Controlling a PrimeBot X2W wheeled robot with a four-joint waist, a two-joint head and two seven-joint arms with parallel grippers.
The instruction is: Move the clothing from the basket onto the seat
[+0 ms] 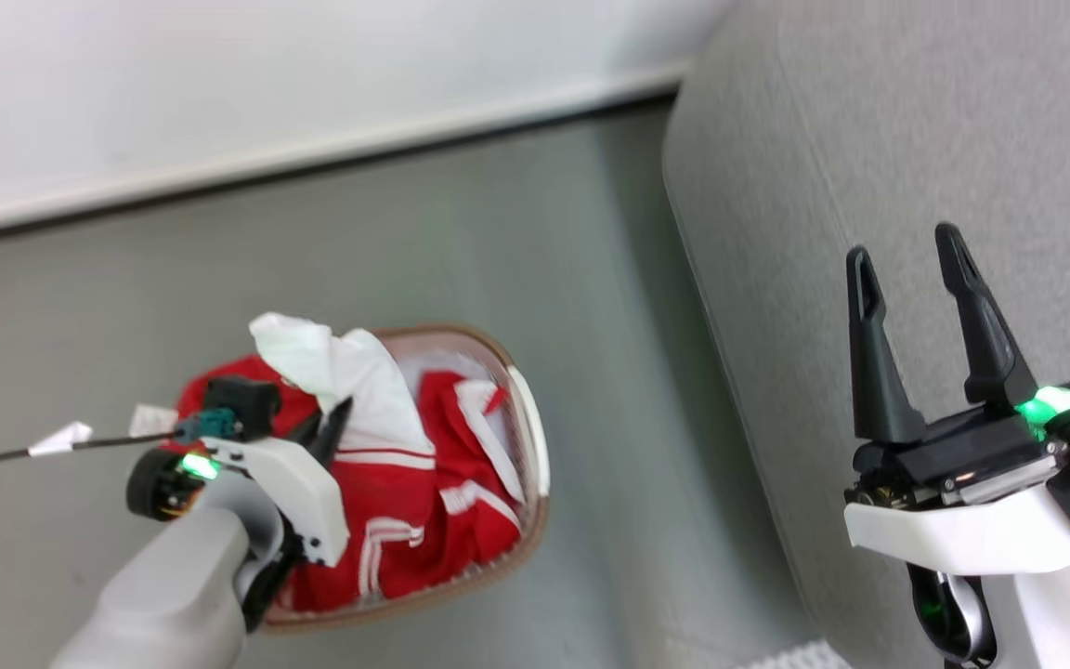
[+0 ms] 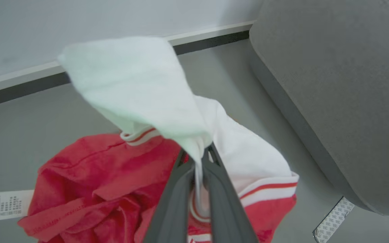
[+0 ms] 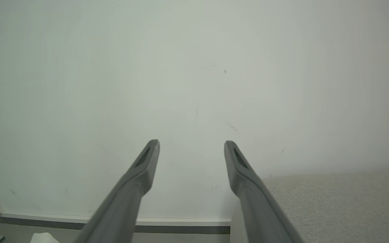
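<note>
Left gripper (image 2: 197,152), lower centre, pinched the clothing (image 2: 96,168), evidently to lift it from the basket (image 1: 531,437); right gripper (image 1: 905,243) hung spread.

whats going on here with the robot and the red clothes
The left gripper is shut on a white fold of the clothing, holding it up over the basket, which has more red garments in it. The right gripper hangs open and empty above the seat. No clothing lies on the part of the seat in view.
</note>
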